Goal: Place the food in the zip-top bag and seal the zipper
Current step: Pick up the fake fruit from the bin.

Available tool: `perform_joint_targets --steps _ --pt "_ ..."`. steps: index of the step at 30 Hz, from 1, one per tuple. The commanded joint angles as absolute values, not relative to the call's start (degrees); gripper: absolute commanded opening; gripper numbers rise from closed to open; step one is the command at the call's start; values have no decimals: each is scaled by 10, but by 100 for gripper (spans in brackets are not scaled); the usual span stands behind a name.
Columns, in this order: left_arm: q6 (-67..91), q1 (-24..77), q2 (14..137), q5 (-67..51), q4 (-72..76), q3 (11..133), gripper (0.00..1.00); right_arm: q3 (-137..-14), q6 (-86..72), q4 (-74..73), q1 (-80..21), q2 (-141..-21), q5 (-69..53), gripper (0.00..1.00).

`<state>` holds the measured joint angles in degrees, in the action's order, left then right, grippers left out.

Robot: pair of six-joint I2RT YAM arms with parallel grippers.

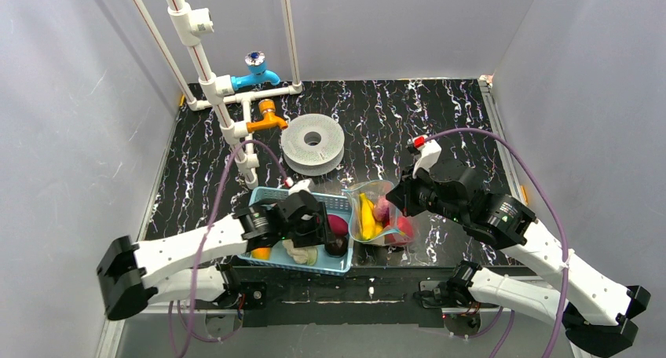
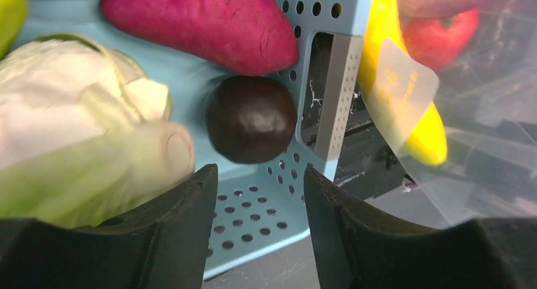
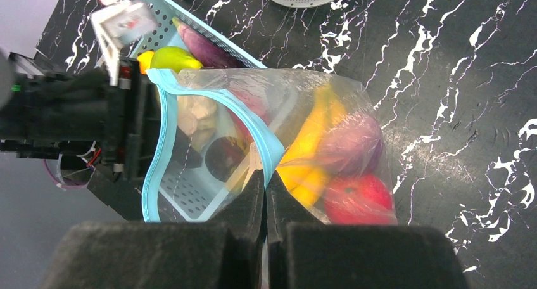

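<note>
The zip-top bag (image 1: pixel 382 214) lies right of the light-blue basket (image 1: pixel 271 192), mouth held open toward it. In the right wrist view the bag (image 3: pixel 373 111) holds yellow bananas (image 3: pixel 310 137), a red apple (image 3: pixel 358 200) and a maroon piece (image 3: pixel 354 143). My right gripper (image 3: pixel 266 180) is shut on the teal zipper (image 3: pixel 261 140) edge. My left gripper (image 2: pixel 261 175) is open, above the basket (image 2: pixel 253 206), just short of a dark maroon ball (image 2: pixel 251 118). A magenta piece (image 2: pixel 202 19) and white cauliflower (image 2: pixel 76 124) lie beside it.
A grey spool (image 1: pixel 312 142) sits behind the basket. White pipes with a blue tap (image 1: pixel 255 74) and an orange tap (image 1: pixel 267 118) stand at the back left. Grey walls close in both sides. A green piece (image 3: pixel 171 59) lies at the basket's far end.
</note>
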<state>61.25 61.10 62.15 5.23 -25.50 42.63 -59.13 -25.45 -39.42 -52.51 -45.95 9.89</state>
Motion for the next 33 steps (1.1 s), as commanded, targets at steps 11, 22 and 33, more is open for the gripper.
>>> perform_joint_targets --steps 11,22,33 --pt "555 619 797 66 -275 515 59 -598 -250 -372 -524 -445 104 1" --pt "570 637 822 51 -249 482 73 -592 -251 -364 -523 -446 98 1" --pt "594 641 776 51 -215 421 68 -591 -256 -359 -523 -450 89 1"
